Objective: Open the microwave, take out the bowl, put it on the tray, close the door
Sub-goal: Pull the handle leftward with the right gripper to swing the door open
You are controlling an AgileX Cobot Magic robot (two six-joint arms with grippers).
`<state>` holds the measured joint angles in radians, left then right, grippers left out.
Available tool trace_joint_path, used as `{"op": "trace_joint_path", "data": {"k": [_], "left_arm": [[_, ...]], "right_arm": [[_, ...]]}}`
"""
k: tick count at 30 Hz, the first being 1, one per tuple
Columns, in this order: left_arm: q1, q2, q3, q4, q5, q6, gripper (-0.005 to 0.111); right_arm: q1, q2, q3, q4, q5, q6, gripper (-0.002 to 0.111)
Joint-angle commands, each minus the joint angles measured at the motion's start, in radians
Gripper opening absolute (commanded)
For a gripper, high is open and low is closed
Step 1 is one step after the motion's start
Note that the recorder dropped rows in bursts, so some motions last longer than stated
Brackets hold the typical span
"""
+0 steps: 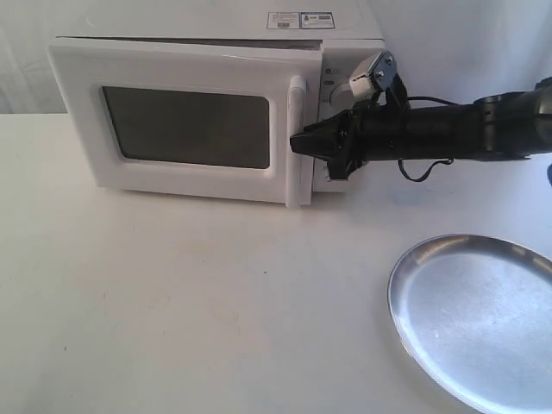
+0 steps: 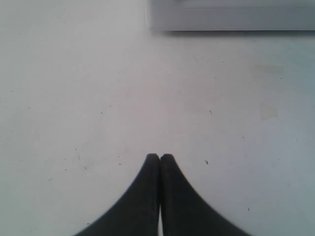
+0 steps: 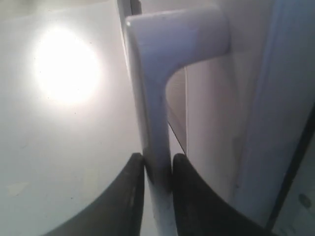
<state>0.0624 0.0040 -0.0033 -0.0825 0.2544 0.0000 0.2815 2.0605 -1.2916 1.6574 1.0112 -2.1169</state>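
Microwave (image 1: 216, 52) stands at 11 o'clock on the table (image 1: 172, 302), door (image 1: 181, 129) barely ajar, right jaws pinching its handle (image 3: 152, 98), so a pull off the hinge arc may slip them free or drag the box; left jaws are pressed together.

The microwave (image 1: 345, 34) stands on the worktop (image 1: 172, 310) at 11 o'clock, toward the back. The door (image 1: 185, 129) fronts it, with the handle (image 1: 298, 95) at the door's 3 o'clock edge. The right claw (image 1: 296, 143) reaches in from 3 o'clock, one finger touching each side of the handle. The tray (image 1: 479, 319) lies at 4 o'clock, well apart from the microwave. The left claw (image 2: 160, 158) is held up high, well away from the microwave.
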Motion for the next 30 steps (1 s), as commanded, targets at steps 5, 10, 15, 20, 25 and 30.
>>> {"op": "trace_joint_path", "data": {"k": [5,10,15,20,25,30], "left_arm": [[-0.005,-0.004,0.003,-0.007,-0.002,0.0,0.0],[-0.005,-0.004,0.003,-0.007,-0.002,0.0,0.0],[-0.005,-0.004,0.003,-0.007,-0.002,0.0,0.0],[-0.005,-0.004,0.003,-0.007,-0.002,0.0,0.0],[-0.005,-0.004,0.003,-0.007,-0.002,0.0,0.0],[-0.005,-0.004,0.003,-0.007,-0.002,0.0,0.0]], "right_arm": [[0.036,0.03,-0.002,-0.021,0.121,-0.027,0.005],[0.036,0.018,-0.003,-0.067,0.21,-0.027,0.0],[0.036,-0.025,0.012,-0.163,0.21,-0.027,0.0],[0.036,-0.077,0.013,-0.306,0.21,-0.02,0.0],[0.036,-0.123,0.028,-0.369,0.21,0.001,0.0],[0.036,-0.169,0.062,-0.424,0.21,0.012,0.0]]}}
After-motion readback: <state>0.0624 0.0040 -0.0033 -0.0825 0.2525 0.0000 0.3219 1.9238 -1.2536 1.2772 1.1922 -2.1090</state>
